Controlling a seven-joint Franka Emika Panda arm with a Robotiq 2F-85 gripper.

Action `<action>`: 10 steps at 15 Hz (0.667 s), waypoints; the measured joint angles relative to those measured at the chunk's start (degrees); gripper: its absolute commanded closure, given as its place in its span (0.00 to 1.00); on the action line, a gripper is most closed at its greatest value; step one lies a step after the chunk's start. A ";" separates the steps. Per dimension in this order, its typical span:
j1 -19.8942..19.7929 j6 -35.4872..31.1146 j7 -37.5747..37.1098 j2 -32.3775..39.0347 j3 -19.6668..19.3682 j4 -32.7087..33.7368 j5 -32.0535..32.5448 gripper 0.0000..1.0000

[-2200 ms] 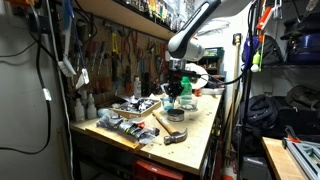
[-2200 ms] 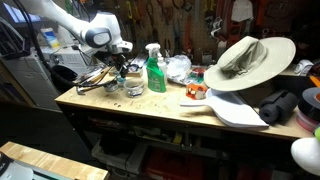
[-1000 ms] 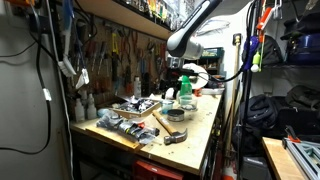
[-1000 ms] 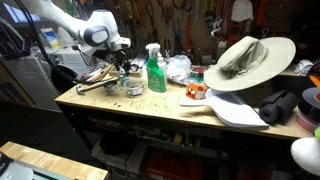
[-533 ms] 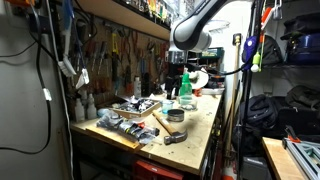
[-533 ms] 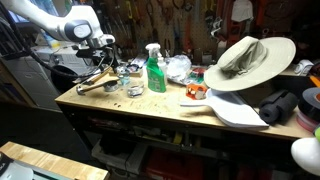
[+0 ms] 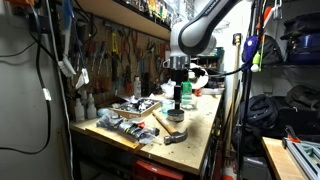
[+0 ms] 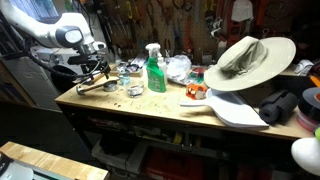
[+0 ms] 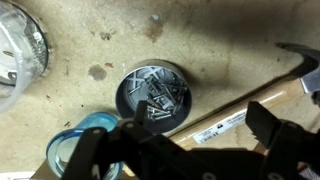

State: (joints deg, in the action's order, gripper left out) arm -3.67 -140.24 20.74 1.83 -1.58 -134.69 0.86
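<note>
Currently your end effector points straight down, near a round tin. Its jaws stand apart, empty.

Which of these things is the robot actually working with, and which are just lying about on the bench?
In hand:
open gripper, poised over the round tin of screws.

Lying about:
hammer, blue glass, green spray bottle, hat.

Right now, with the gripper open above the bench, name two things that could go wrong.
The open gripper hangs over a lidless tin of small metal parts; a knock could spill them. The hammer and blue glass lie close beside the tin, so a descending finger might catch either.
</note>
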 measured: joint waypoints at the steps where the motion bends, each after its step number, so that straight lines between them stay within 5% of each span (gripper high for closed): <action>1: -0.03 0.00 0.00 0.00 -0.06 0.20 0.00 0.00; 10: 0.80 0.07 -0.03 2.55 0.35 0.54 5.64 0.00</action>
State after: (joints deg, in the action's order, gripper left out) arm -2.88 -140.17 20.71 4.38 -1.23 -134.15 6.49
